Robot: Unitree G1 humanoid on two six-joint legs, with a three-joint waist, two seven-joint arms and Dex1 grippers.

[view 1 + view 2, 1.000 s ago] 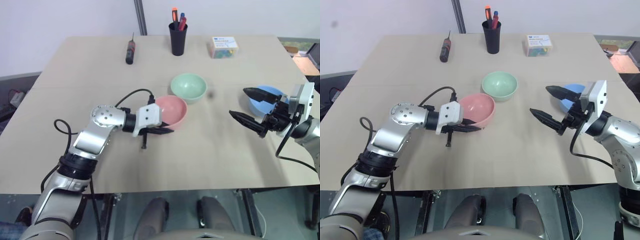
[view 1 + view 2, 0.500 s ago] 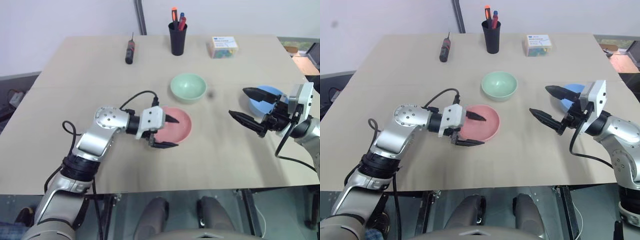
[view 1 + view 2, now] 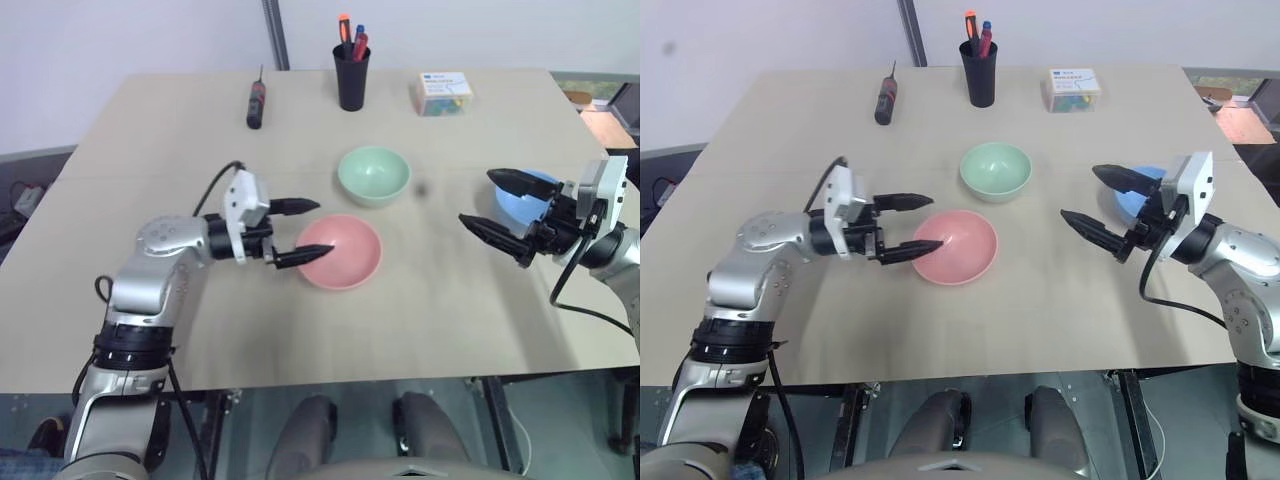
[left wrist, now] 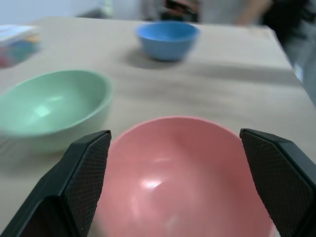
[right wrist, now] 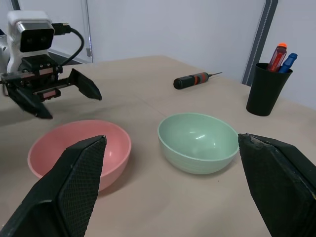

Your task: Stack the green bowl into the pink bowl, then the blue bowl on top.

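Observation:
The pink bowl [image 3: 340, 252] sits upright at the table's middle, and the green bowl [image 3: 373, 175] stands just behind it, apart from it. At the right, the blue bowl [image 3: 524, 205] is partly hidden behind my right gripper [image 3: 476, 197], which hovers open and empty on its near-left side. My left gripper [image 3: 325, 227] is open, level, at the pink bowl's left rim, holding nothing. In the left wrist view the pink bowl [image 4: 182, 173] lies between my two fingers [image 4: 84, 168], with the green bowl [image 4: 49, 106] and blue bowl [image 4: 168, 39] beyond.
A black pen cup [image 3: 351, 75], a screwdriver [image 3: 257, 103] and a small box of coloured bits [image 3: 444, 92] line the table's far edge. Bare tabletop [image 3: 420, 310] stretches in front of the bowls.
My left gripper, shut on the tilted pink bowl's rim a second ago, set the bowl flat a little nearer, opened, and drew back left and upward. The right arm stayed put.

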